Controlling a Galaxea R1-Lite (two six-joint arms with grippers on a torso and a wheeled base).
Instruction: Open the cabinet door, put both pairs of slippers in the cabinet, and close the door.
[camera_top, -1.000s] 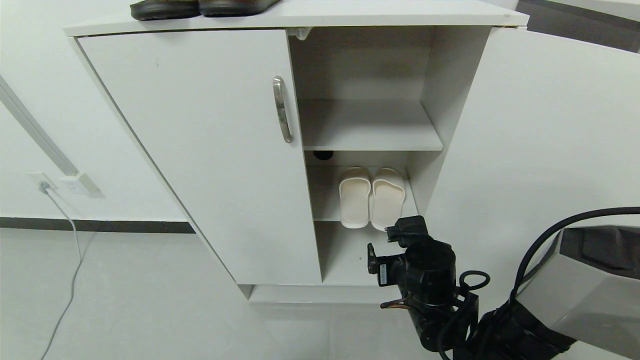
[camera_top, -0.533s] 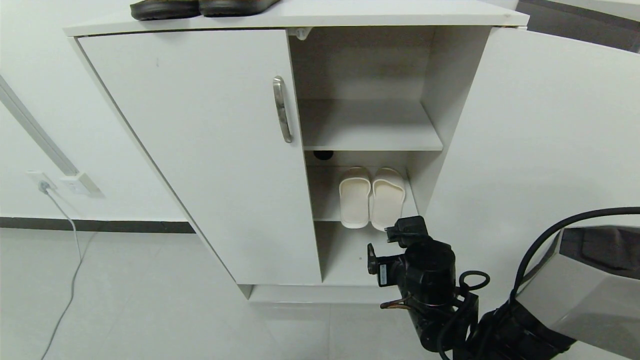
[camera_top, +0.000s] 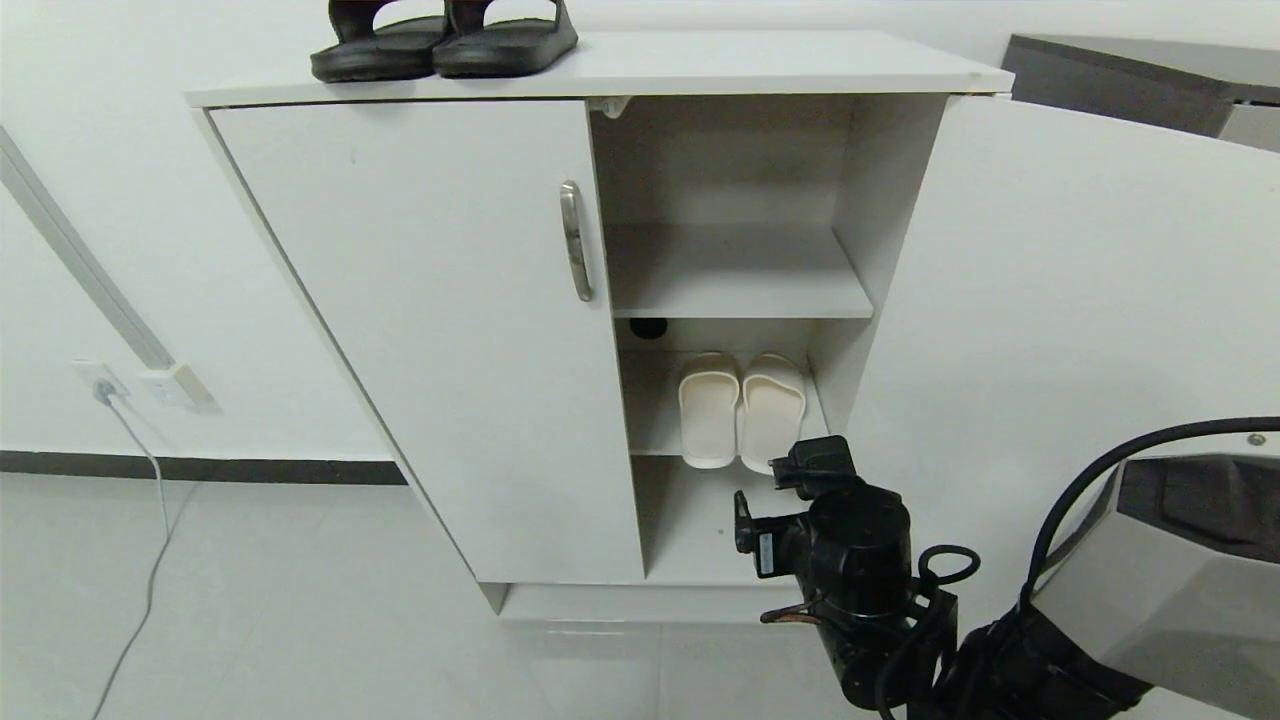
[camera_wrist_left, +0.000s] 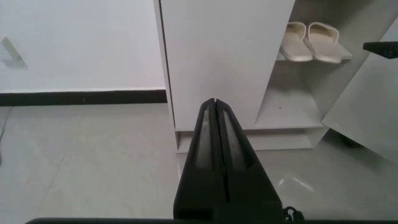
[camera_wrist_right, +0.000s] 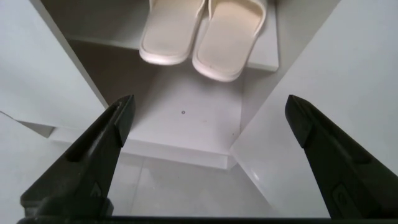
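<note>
White wall, pale tiled floor; cabinet (camera_top: 600, 75) with its right door (camera_top: 1060, 280) standing open. Right gripper (camera_wrist_right: 209, 102) spread wide and empty, low before the shelf holding the white slippers (camera_top: 742, 408). Left gripper (camera_wrist_left: 214, 106) pressed together. Next, likely: raise the arm clear, take the black slippers (camera_top: 445, 40) off the cabinet top (pinch both straps together). Count: two pairs, one stowed, one outside.
</note>
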